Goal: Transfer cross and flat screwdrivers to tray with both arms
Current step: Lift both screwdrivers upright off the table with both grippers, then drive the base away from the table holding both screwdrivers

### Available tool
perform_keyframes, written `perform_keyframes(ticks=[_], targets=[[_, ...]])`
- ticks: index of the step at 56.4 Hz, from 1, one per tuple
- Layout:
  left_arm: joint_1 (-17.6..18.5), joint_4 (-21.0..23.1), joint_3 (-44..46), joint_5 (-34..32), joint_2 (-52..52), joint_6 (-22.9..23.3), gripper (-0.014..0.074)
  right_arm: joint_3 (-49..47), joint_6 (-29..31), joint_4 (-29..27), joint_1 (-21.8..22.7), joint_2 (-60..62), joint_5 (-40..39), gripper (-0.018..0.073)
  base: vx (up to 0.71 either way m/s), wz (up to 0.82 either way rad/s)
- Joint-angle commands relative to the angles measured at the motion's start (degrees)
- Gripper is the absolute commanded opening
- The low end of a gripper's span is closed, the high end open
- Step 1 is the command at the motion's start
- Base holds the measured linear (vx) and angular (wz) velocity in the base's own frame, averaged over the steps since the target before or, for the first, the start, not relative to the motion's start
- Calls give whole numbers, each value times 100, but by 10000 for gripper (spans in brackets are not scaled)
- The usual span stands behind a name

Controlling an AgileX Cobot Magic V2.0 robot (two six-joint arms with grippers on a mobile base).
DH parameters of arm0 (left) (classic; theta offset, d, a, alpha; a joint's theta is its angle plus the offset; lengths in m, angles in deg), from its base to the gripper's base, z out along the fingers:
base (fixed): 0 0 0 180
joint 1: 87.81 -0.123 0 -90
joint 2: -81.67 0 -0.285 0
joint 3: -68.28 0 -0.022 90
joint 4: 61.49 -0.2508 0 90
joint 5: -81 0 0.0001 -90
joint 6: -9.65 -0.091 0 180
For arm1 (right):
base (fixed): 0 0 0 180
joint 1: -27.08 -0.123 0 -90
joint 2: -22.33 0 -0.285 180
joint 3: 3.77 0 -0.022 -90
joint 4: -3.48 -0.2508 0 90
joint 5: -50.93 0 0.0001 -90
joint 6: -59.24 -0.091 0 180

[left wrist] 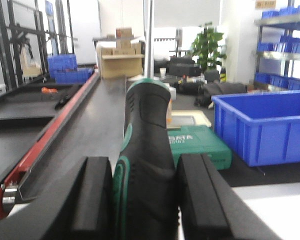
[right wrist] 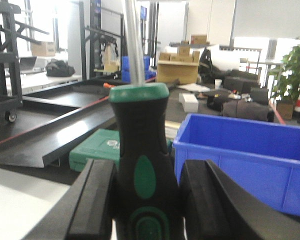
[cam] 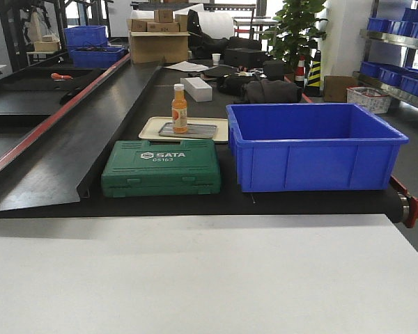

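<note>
The left gripper (left wrist: 145, 200) is clamping the black-and-green handle of the first screwdriver (left wrist: 147, 145), its two black pads (left wrist: 97, 195) pressing on either side while the silver shaft (left wrist: 148, 40) is pointing to 12 o'clock and running out of the top of the left wrist view. The right gripper (right wrist: 147, 200) is squeezing the second screwdriver (right wrist: 140, 140) in the same fashion, handle between the pads (right wrist: 197, 200), steel shaft (right wrist: 132, 40) leaning slightly toward 11 o'clock. Both tips are lying outside the frame, so it cannot be told which tool is cross and which is flat.

In the front view, the grey metal tray (cam: 203, 131) is sitting inside a beige tray (cam: 152, 129) on the black bench, with an orange bottle (cam: 180, 108) standing upright on its left part. A green SATA case (cam: 160, 168) is lying at 6 o'clock from the trays, and a blue bin (cam: 313, 149) is standing at the case's 3 o'clock. A white table (cam: 195, 278) is filling the foreground.
</note>
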Motion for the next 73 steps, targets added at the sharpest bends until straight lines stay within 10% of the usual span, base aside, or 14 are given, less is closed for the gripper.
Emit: perform_keyframes(ticks=[1,73], targets=[[34,29,151,-582,133,55,-3,-161,54,-233,-4,104,-206,-9,0,0],[29,29,151,-398,156,55,-1,-161,-30,-251,-4,102,-221,-8,0,0]])
